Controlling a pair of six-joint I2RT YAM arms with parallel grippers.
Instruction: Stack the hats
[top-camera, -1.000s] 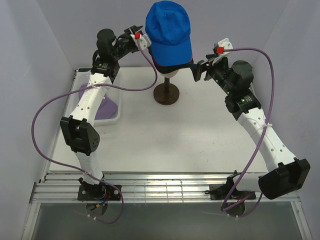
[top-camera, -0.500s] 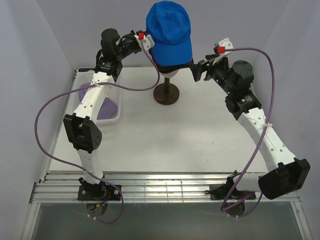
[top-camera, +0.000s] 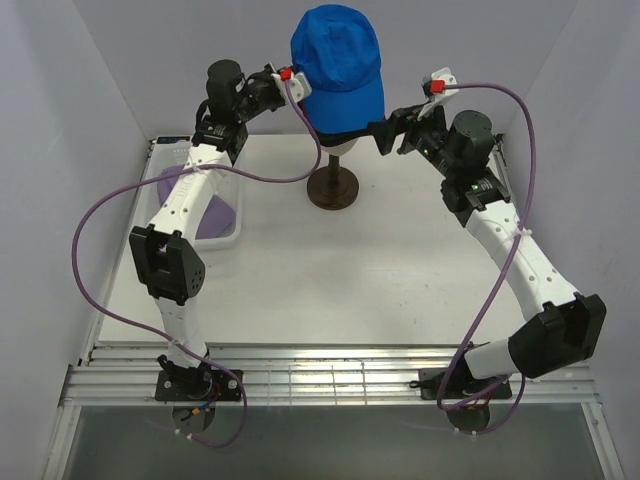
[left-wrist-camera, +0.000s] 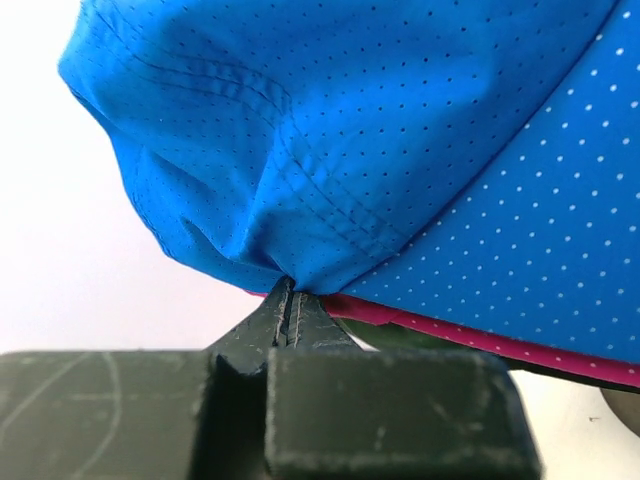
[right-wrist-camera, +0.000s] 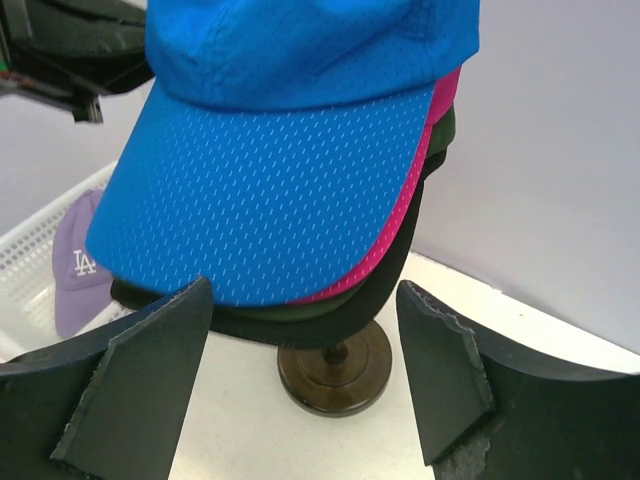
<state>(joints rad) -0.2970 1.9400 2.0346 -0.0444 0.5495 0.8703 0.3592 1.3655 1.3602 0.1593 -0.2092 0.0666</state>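
Note:
A bright blue hat (top-camera: 338, 60) tops the stack of hats on the mannequin head. Below its brim (right-wrist-camera: 270, 200) show a magenta brim (right-wrist-camera: 425, 160), a dark green edge (right-wrist-camera: 330, 312) and a black brim (right-wrist-camera: 385, 285). My left gripper (top-camera: 296, 82) is shut on a pinch of the blue hat's lower edge (left-wrist-camera: 290, 270) at the stack's left side. On the right, my right gripper (top-camera: 378, 135) stands open, its fingers either side of the brims' front without touching them. A lavender LA hat (right-wrist-camera: 85, 265) lies in the basket.
The head's brown stand (top-camera: 333, 188) sits on the table at the back centre. A white basket (top-camera: 232, 236) stands at the left, under the left arm. Purple cables loop from both arms. Walls close in on the left, right and back.
My left gripper has closed onto the blue hat's edge. My right gripper has moved left, closer to the brims, and its jaws have narrowed slightly.

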